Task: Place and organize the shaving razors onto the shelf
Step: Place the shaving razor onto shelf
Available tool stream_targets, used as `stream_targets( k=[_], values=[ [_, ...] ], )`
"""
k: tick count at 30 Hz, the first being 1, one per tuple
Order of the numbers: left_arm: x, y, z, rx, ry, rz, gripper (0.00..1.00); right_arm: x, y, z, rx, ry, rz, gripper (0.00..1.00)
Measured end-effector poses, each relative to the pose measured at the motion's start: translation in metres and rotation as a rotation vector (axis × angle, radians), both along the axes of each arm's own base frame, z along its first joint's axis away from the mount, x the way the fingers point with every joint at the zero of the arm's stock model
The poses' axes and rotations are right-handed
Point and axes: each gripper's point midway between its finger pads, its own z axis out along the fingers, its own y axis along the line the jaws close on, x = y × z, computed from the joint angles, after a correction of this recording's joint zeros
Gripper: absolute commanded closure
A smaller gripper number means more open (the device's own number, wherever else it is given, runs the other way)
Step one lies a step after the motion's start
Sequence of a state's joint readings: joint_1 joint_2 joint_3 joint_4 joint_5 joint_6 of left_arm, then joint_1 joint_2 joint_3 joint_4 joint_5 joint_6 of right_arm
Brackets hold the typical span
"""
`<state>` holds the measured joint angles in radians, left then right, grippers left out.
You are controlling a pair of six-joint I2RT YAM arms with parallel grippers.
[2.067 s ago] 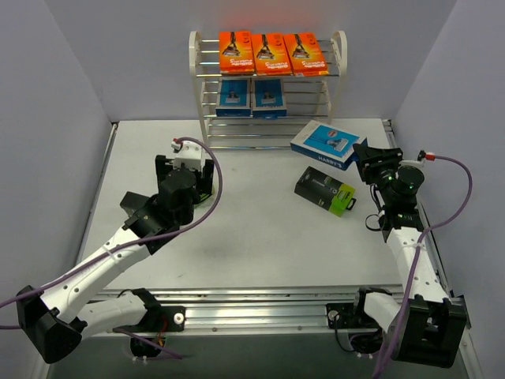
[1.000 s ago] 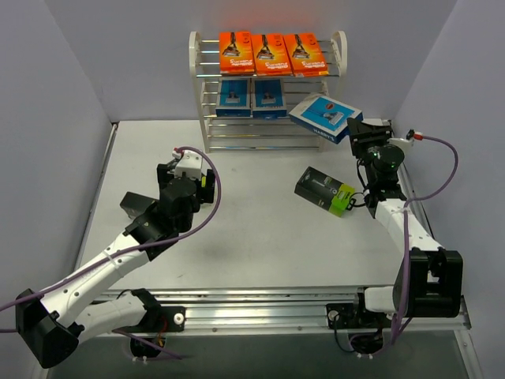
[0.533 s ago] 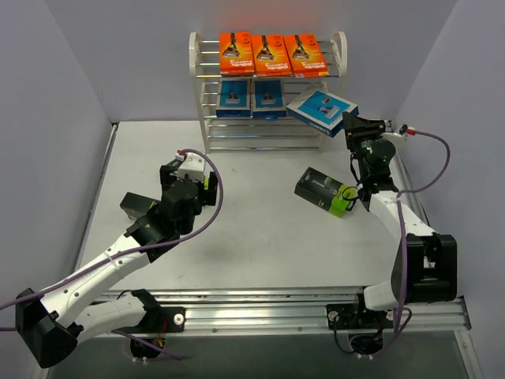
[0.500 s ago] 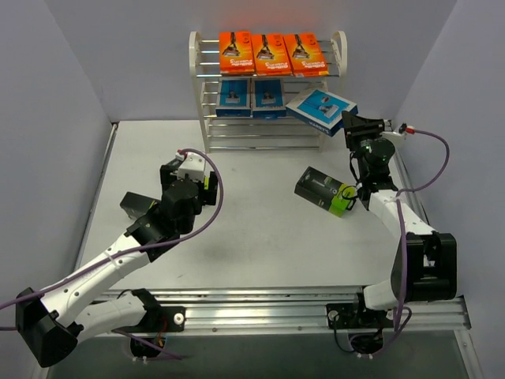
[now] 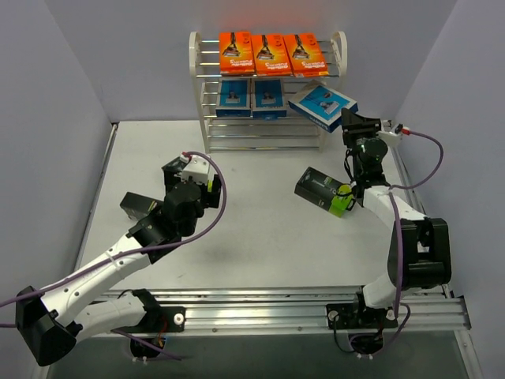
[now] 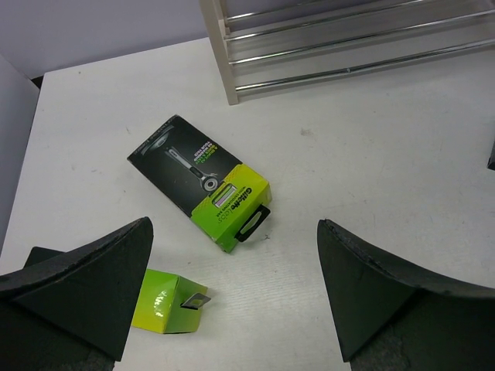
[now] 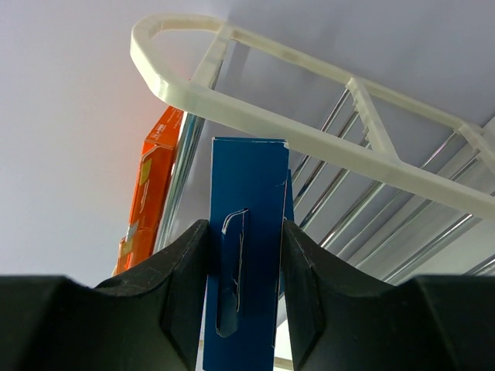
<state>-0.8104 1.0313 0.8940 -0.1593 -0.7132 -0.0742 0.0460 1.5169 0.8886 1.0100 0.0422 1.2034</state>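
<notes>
The white table (image 5: 252,237) ends in the top view at a metal rail in front of both arm bases. On its far side stands the shelf (image 5: 260,136). The left wrist view cuts it down to one leg and its lowest rods (image 6: 340,46), and the right wrist view to one rounded side panel with rods behind (image 7: 325,147).

Three orange cards (image 5: 268,53) fill the top tier; the right wrist sees only one, edge-on (image 7: 147,193). Two blue packs (image 5: 251,96) sit on the second tier.

The right gripper (image 5: 351,122) is closed partway on a third blue pack (image 5: 322,105), pinching its edge between both fingers (image 7: 182,286). The pack hangs tilted at the shelf's right end, level with the second tier. Whether it touches the rods cannot be told.

A black-and-lime box (image 5: 325,191) lies flat on the table near the right arm.

The left gripper (image 5: 193,170) hovers with its jaws spread wide and holding nothing. It hides what is beneath it from the top view. Its own camera shows a second black-and-lime box (image 6: 197,179) flat on the table below, between the two fingers (image 6: 85,286) and touching neither. A lime box end (image 6: 166,309) is partly covered by the left finger; its other end cannot be made out.
</notes>
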Motion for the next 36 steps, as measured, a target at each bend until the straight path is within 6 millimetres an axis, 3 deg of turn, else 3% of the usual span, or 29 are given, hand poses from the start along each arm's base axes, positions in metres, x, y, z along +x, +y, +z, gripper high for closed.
stream_targets(
  k=[6,21,30,36],
  values=[
    [-0.002,-0.006,0.0,0.007,-0.002,-0.019,0.04,0.008,0.006,-0.01,-0.008,-0.003,-0.009,1.0],
    [-0.003,-0.012,-0.001,0.026,-0.007,-0.041,0.04,0.013,0.011,-0.006,-0.04,-0.055,-0.015,1.0],
    [-0.005,-0.015,0.0,0.027,-0.013,-0.045,0.04,0.017,0.016,-0.016,-0.057,-0.039,-0.018,1.0],
    [-0.004,-0.015,0.001,0.025,-0.017,-0.044,0.04,0.017,0.016,-0.02,-0.064,-0.029,-0.021,0.87]
  ],
)
